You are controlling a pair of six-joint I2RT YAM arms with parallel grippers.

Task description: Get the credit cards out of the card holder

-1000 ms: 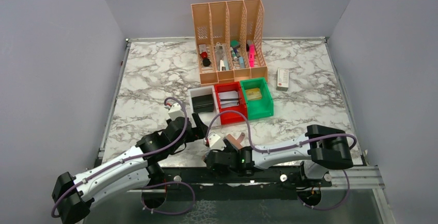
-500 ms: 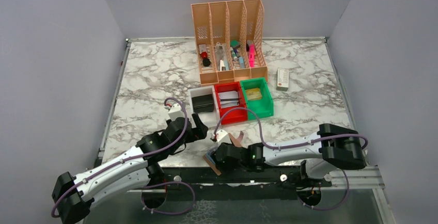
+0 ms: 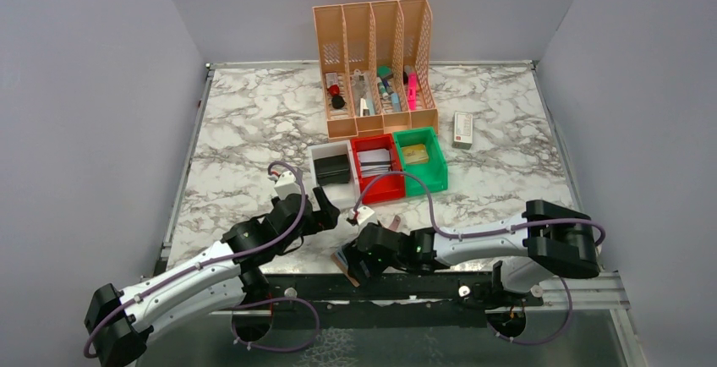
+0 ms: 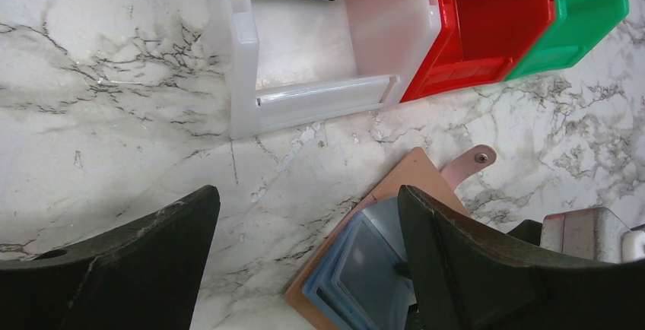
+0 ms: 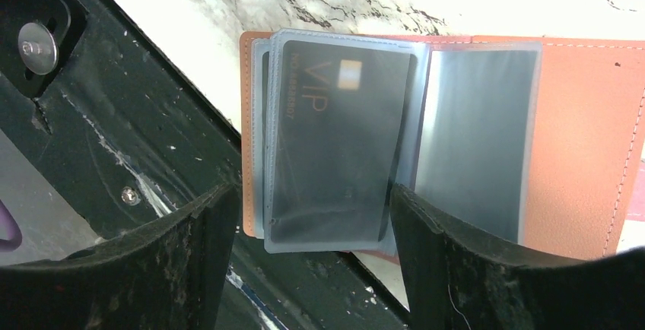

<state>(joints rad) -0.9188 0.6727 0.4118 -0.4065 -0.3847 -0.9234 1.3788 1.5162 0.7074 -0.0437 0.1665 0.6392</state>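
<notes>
The tan-brown card holder (image 5: 578, 155) lies open at the table's near edge, one corner overhanging the black rail. Its clear sleeves hold the credit cards (image 5: 335, 132); the top one is dark and marked VIP. My right gripper (image 5: 310, 193) is open just over that sleeve, one finger on each side of it, holding nothing. In the left wrist view the card holder (image 4: 414, 174) and the bluish credit cards (image 4: 373, 258) lie partly under one finger. My left gripper (image 4: 308, 193) hangs open above bare marble beside the card holder. From above, the card holder (image 3: 347, 262) peeks out under the right gripper (image 3: 359, 253).
A white bin (image 3: 321, 155) with a black case, a red bin (image 3: 383, 189) and a green bin (image 3: 427, 183) stand just beyond the grippers. An orange file organizer (image 3: 374, 62) is at the back, with a small white box (image 3: 462, 128) to its right. The black rail (image 5: 114, 117) borders the near edge.
The right arm has shifted, and the holder's near corner now shows to the left of its gripper. The right jaws narrowed and widened again. The left arm has hardly moved.
</notes>
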